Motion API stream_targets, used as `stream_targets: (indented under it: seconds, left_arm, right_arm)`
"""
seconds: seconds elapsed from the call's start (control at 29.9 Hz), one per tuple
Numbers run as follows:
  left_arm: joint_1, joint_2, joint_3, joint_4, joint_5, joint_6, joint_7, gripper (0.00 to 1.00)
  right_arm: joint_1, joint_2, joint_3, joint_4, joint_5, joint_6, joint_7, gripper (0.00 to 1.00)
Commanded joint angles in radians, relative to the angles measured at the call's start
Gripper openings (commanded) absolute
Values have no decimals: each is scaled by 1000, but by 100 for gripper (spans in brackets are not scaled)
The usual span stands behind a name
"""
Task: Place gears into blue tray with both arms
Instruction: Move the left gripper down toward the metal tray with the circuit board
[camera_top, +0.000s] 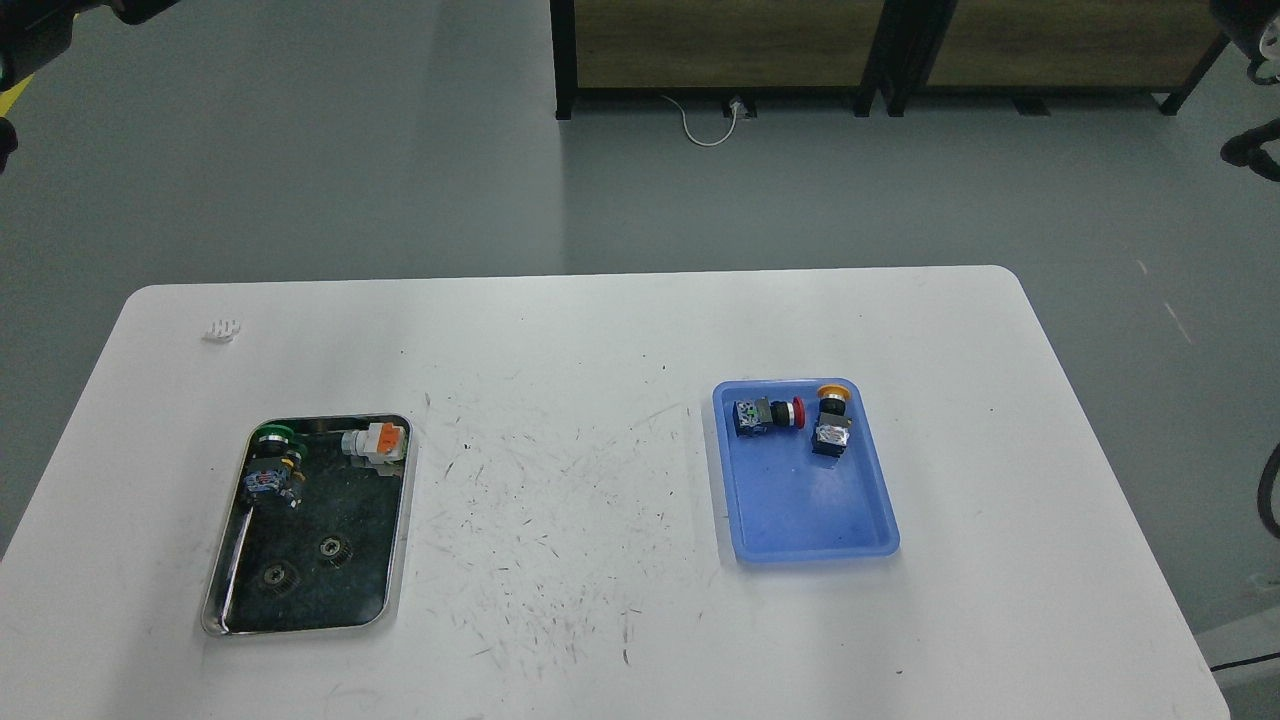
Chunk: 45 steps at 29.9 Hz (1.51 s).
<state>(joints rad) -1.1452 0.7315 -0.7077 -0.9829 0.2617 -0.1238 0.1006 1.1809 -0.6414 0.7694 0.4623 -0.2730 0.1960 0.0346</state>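
Gears: two, black and toothed, with pale hubs. One (334, 548) lies in the near-right part of the steel tray; the other (277, 576) lies just left of it and nearer the front rim. They are apart from each other and both flat on the dark bottom.
Blue tray (846, 534): one, on the right half of the table, well apart from the steel tray. No gear inside.
Steel tray (222, 592): one, shiny rim, dark bottom, on the left half of the table.
Push-button switches: four in total. Two in the blue tray, at its far end: a red-capped one (768, 414) lying on its side, and a yellow-capped one (831, 423) just right of it. Two in the steel tray, at its far end: a green-capped one (271, 462) at the left, an orange-and-white one (374, 443) at the right.
Small white part (222, 330): one, near the far-left corner of the table; too small to identify.
Arms: neither arm reaches over the table. Both claws are outside the view, but both are open.
Table (600, 480): white, rounded corners, centre marked with many dark scuffs.
Room: grey floor; dark-framed wooden furniture (720, 45) at the back, with a white cable (700, 125) on the floor before it.
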Motion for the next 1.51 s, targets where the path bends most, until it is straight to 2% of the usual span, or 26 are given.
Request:
stream_targets:
  seconds: [0.0, 0.13, 0.27, 0.37, 0.5, 0.67, 1.04, 1.27, 1.37, 1.47]
  left_arm:
    - [19, 5, 1, 3, -4, 9, -22, 98]
    - [48, 9, -1, 1, -7, 6, -42, 99]
    - [116, 15, -1, -13, -9, -5, -102, 98]
    - [156, 40, 5, -22, -7, -26, -122, 98]
    - [217, 107, 14, -52, -3, -94, -131, 98]
    - [317, 176, 20, -109, 13, -134, -185, 98]
    - [581, 354, 25, -178, 157, -301, -308, 98]
    - [664, 390, 132, -230, 309, -332, -433, 98]
    - [665, 391, 198, -264, 364, -329, -453, 98]
    - [667, 381, 238, -296, 369, -320, -452, 98]
  right_arm:
    - [8, 6, -5, 6, 0, -32, -9, 100]
    - [8, 5, -7, 7, 0, -32, -7, 100]
    - [-4, 6, -12, 7, 0, -24, -2, 100]
    - [-6, 6, -15, 7, 0, -6, -1, 100]
    - [-3, 0, -64, 15, -11, -1, -12, 100]
    - [-23, -4, -84, 56, -43, -10, -42, 100]
    - [-72, 5, -76, 107, -153, -1, -30, 100]
    - [-99, 45, -81, 96, -175, -12, -51, 100]
    - [-101, 57, -81, 96, -216, -17, -64, 100]
    - [-98, 66, -81, 88, -236, -20, -70, 100]
